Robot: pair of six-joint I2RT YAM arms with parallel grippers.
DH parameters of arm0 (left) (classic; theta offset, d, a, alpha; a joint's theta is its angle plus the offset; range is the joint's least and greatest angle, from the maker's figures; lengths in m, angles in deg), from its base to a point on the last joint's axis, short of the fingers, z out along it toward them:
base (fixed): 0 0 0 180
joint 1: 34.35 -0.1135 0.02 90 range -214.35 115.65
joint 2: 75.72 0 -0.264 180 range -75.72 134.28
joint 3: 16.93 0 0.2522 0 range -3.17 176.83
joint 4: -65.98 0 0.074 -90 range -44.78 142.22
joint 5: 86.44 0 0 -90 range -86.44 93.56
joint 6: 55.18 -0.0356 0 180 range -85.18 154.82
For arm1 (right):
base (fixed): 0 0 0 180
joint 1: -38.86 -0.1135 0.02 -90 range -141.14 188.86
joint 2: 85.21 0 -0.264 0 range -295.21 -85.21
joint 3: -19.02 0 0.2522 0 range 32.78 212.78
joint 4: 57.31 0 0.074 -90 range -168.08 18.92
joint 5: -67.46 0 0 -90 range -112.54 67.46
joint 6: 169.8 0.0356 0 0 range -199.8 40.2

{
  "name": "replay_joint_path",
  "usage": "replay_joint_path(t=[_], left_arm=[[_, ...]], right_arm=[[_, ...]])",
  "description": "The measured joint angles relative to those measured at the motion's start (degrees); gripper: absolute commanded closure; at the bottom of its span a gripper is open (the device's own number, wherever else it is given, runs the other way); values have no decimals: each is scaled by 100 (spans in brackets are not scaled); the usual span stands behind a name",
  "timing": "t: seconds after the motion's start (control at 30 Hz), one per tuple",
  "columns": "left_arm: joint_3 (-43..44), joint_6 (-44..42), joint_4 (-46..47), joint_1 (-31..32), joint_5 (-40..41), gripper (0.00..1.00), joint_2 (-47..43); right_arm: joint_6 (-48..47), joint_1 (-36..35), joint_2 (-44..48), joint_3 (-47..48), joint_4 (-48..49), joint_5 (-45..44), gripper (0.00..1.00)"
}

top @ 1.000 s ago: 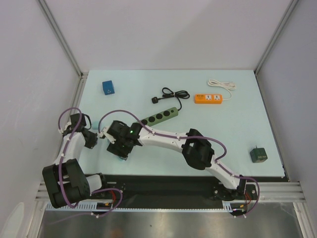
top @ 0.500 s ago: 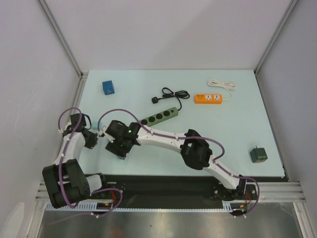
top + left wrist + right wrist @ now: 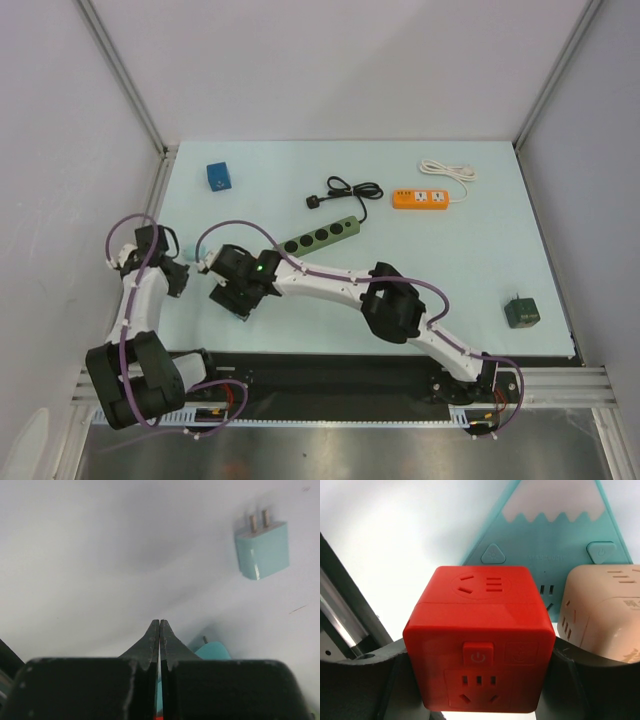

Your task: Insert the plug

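Note:
In the right wrist view my right gripper [image 3: 479, 680] is shut on a red cube socket [image 3: 480, 625], with a dark finger on each side of it. Behind the cube lies a teal mountain-shaped socket [image 3: 555, 540], and a beige cube socket [image 3: 602, 612] stands at the right. In the left wrist view my left gripper [image 3: 159, 623] is shut and empty above the table. A teal two-prong plug [image 3: 262, 550] lies to its upper right, and another teal piece [image 3: 213, 651] shows just beside the fingers. In the top view both grippers, left [image 3: 178, 278] and right [image 3: 232, 295], sit close together at the near left.
A green power strip [image 3: 322, 236] with a black plug [image 3: 318, 202] on its cord lies mid-table. An orange power strip [image 3: 420, 198] with a white cable is at the back right. A blue cube [image 3: 218, 177] is at the back left, a dark green cube [image 3: 521, 313] near right.
My left arm has drawn a little to the left, away from the right gripper. My right gripper has shifted slightly left with the red cube socket still held.

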State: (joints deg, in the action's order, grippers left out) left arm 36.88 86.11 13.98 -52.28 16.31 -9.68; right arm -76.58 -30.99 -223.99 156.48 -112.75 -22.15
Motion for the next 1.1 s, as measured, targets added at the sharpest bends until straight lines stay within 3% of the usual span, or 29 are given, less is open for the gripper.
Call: replay_joint_path(t=[0.37, 0.53, 0.6, 0.87, 0.93, 1.1], left_arm=[[686, 315, -195, -129, 216, 100, 175], [664, 319, -205, -133, 264, 100, 179], [664, 319, -205, -133, 271, 100, 177], [664, 308, -219, -133, 258, 100, 59], [664, 308, -219, -133, 243, 100, 52], [658, 273, -219, -133, 160, 100, 52]], right_arm=[[0, 4, -173, 310, -199, -177, 100], [22, 11, -153, 271, -125, -321, 64], [20, 28, -142, 254, -96, -337, 45], [-133, 184, -136, 319, -214, -299, 26], [-136, 234, -136, 319, -365, -302, 9], [-205, 330, -136, 319, -662, -330, 1]])
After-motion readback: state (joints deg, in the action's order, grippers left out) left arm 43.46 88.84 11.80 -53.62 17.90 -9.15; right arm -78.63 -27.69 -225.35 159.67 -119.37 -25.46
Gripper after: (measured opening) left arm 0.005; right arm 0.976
